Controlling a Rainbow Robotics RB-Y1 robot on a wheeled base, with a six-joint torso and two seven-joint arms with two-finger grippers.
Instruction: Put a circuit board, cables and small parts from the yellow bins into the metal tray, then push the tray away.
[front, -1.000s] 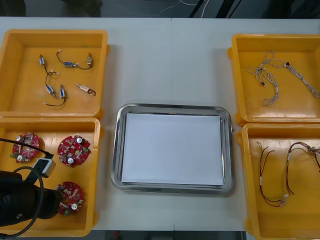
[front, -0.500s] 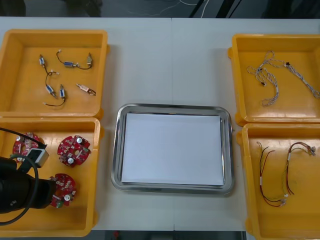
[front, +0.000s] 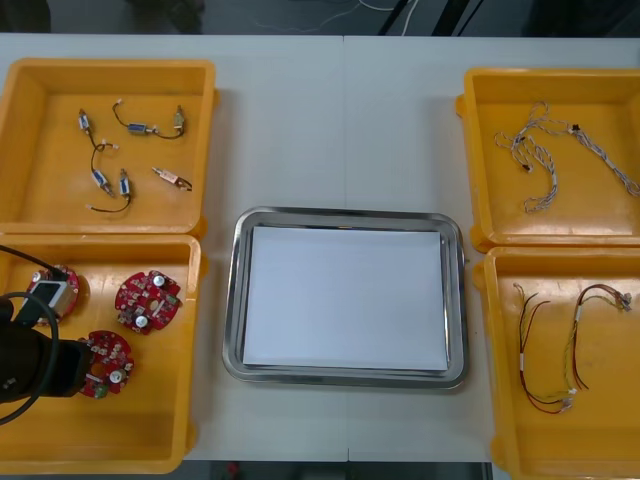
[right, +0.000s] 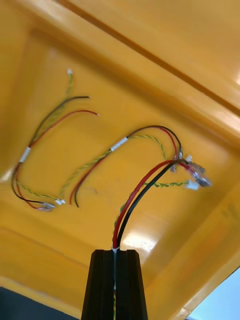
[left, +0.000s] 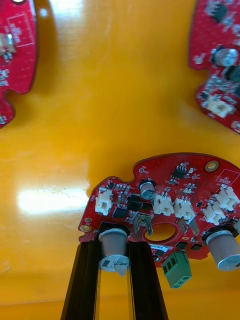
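the light table carries the white-lined metal tray at its middle, nothing in it yet. in the near-left bin, close to its middle, sits the circuit board. the left gripper has its jaws clamped not on the board's rim but on one silver capacitor standing up from it. that looks like the weak spot: the round can could let the board swivel, slip free or bend at its legs, and a swinging board could clip the two other boards or the bin's right wall. being round, the board has no true long axis. it lies parts side up, green terminal block toward the fingers. whether it is off the floor i cannot tell. at the near-right bin the right gripper is pinched together on a red and black cable.
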